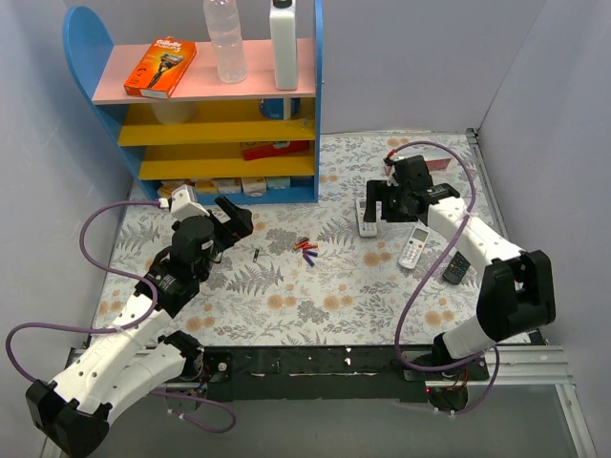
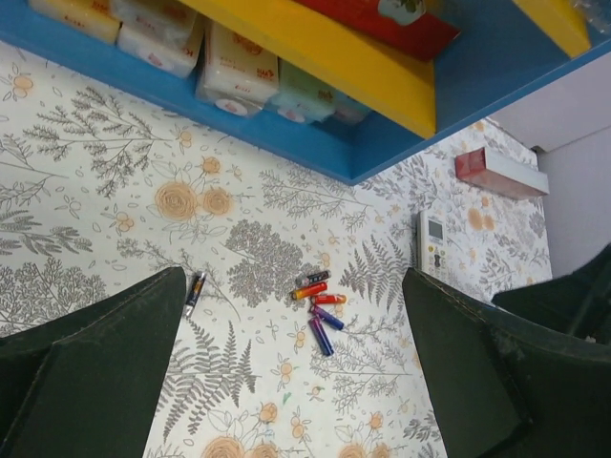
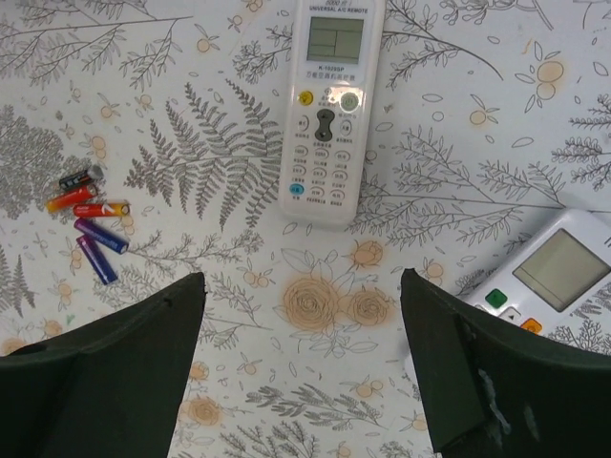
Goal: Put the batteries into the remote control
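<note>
The batteries (image 1: 306, 251), several small red and blue-purple cylinders, lie in a cluster at mid-table, with one dark battery (image 1: 256, 254) apart to their left. The cluster also shows in the left wrist view (image 2: 318, 305) and the right wrist view (image 3: 88, 224). The squared-off white remote control (image 1: 367, 225) lies face up to the right of them, seen clearly in the right wrist view (image 3: 325, 105). My left gripper (image 1: 239, 218) is open and empty above the mat, left of the batteries (image 2: 294, 286). My right gripper (image 1: 382, 203) hovers open and empty just short of the remote (image 3: 301, 286).
A round-ended white remote (image 1: 413, 248) lies right of the task remote, and its corner shows by my right finger (image 3: 549, 272). A black remote (image 1: 456, 268) lies further right. A blue-and-yellow shelf (image 1: 229, 124) stands at the back left. A red box (image 1: 434, 164) is at the back right.
</note>
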`<state>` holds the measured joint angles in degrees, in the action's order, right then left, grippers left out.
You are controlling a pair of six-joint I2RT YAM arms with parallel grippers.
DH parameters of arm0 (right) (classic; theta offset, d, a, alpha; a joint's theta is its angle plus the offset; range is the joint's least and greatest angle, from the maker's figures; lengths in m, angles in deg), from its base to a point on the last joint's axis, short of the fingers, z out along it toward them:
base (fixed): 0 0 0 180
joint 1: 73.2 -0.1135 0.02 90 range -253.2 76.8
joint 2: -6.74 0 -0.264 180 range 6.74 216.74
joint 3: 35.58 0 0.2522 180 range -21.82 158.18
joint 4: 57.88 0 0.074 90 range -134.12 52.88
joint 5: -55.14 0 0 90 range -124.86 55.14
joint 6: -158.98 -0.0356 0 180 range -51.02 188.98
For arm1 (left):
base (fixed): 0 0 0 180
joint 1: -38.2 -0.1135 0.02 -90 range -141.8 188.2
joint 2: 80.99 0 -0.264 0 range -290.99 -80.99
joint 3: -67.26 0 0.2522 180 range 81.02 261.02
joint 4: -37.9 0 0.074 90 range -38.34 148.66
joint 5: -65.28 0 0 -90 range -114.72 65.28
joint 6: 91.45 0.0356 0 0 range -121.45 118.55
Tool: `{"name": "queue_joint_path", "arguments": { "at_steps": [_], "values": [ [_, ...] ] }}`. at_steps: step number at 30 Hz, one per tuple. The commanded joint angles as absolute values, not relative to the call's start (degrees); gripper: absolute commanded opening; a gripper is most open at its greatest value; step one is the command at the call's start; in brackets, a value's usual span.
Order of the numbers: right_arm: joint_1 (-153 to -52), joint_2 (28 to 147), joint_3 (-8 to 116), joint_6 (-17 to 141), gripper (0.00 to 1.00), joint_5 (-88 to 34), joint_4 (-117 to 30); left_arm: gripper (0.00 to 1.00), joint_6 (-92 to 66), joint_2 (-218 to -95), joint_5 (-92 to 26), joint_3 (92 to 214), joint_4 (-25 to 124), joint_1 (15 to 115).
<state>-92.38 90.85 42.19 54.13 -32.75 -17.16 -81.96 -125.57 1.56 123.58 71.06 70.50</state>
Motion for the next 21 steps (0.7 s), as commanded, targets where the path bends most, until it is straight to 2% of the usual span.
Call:
{"name": "queue_joint_path", "arguments": {
  "at_steps": [1, 21],
  "values": [
    [-94.1, 95.5, 47.9, 52.7, 0.89, -39.3, -16.4, 0.98, -82.7, -125.1, -0.8, 122.6, 74.4, 70.2],
    [-97.7, 117.7, 62.1, 51.9, 0.79, -43.7, -13.0, 0.98, -79.8, -124.9, -1.6, 121.9, 75.0, 70.2]
  ]
}}
